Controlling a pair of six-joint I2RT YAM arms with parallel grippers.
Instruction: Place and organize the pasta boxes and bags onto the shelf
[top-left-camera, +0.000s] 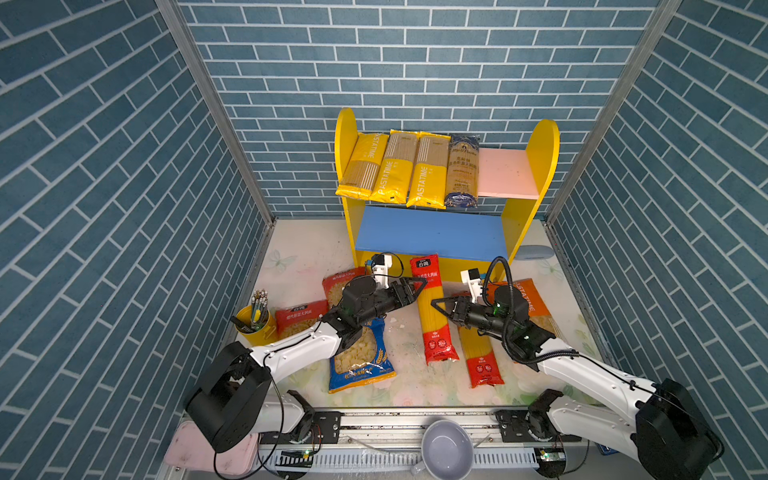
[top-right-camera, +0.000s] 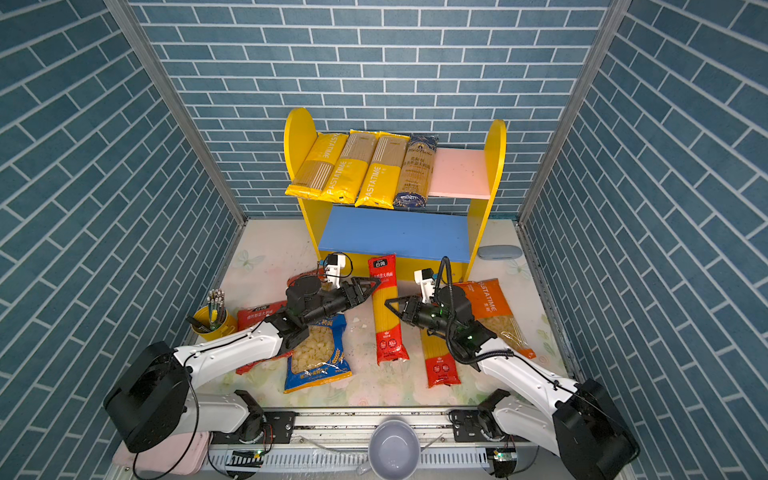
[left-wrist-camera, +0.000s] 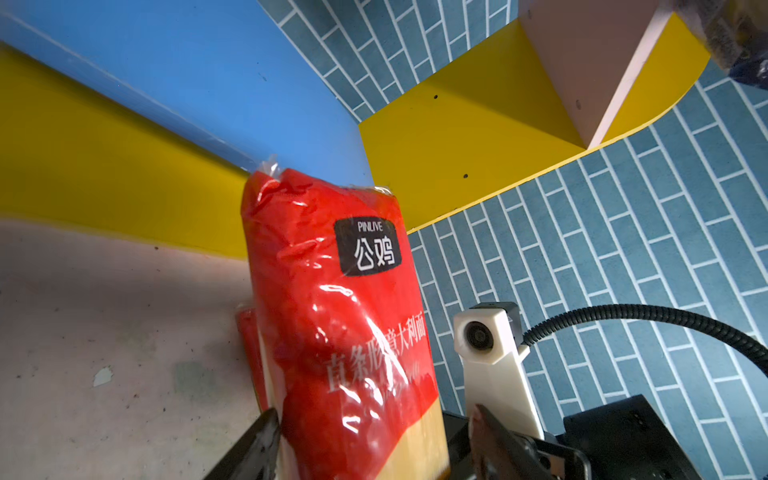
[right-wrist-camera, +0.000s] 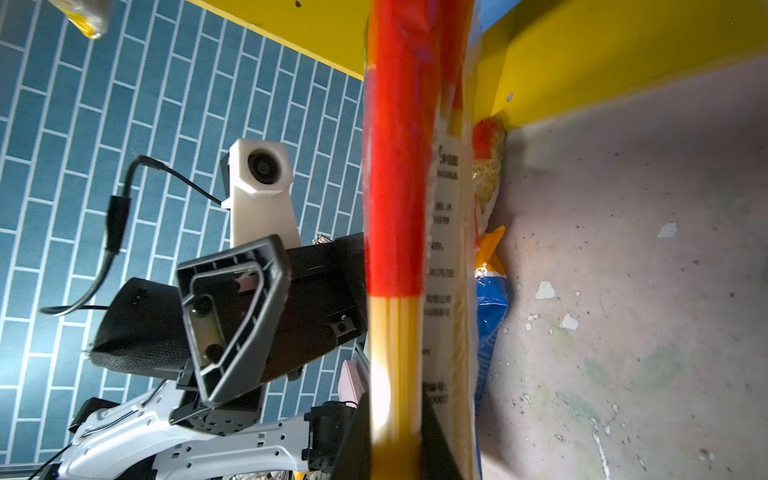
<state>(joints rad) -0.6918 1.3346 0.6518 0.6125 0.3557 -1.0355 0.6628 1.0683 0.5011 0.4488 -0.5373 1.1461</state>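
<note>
Spaghetti pack, red (top-left-camera: 434, 332) (top-right-camera: 386, 332), is pinched at one long edge by the right claw (top-left-camera: 441, 308) (top-right-camera: 392, 305). In the right wrist view the two dark fingers (right-wrist-camera: 353, 440) are clamped on either side of the pack (right-wrist-camera: 395, 166). The left claw (top-left-camera: 417, 289) (top-right-camera: 370, 289) comes in from the opposite side w/ jaws spread and straddles the same pack nearer its red top. In the left wrist view one finger (left-wrist-camera: 259, 446) touches the pack (left-wrist-camera: 332, 311) and the other stands just off it, so there's no squeeze. The pack's top end is up by the front edge of the shelf (top-left-camera: 540, 158) (top-right-camera: 494, 158); can't tell if it touches, or if the pack is clear of the table (top-left-camera: 299, 257).

Count, working outward:
- Table, right of the held pack: 1 more red spaghetti pack (top-left-camera: 478, 361) (top-right-camera: 440, 361), partly under the right arm. Beyond it is 1 orange bag (top-left-camera: 530, 299).
- Table, left: 1 blue bag of shells (top-left-camera: 361, 357) under the left arm. Also 2 red short-pasta bags, one near the shelf's foot (top-left-camera: 338, 286), one by the pen cup (top-left-camera: 299, 318).
- Shelf, pink top board (top-left-camera: 505, 174): 3 yellow packs side by side (top-left-camera: 361, 166) (top-left-camera: 395, 166) (top-left-camera: 428, 170), then 1 dark-blue pack (top-left-camera: 462, 170). All 4 lie front to back, bunched to the left end.
- Blue lower board (top-left-camera: 428, 232) sits behind the held pack's top.

That makes 10 bags: 4 on the shelf, 6 off it.

Other bits: 1 yellow cup of pens (top-left-camera: 259, 326) at the table's left edge and 1 grey bowl (top-left-camera: 446, 453) at the front rail btwn the arm bases.
</note>
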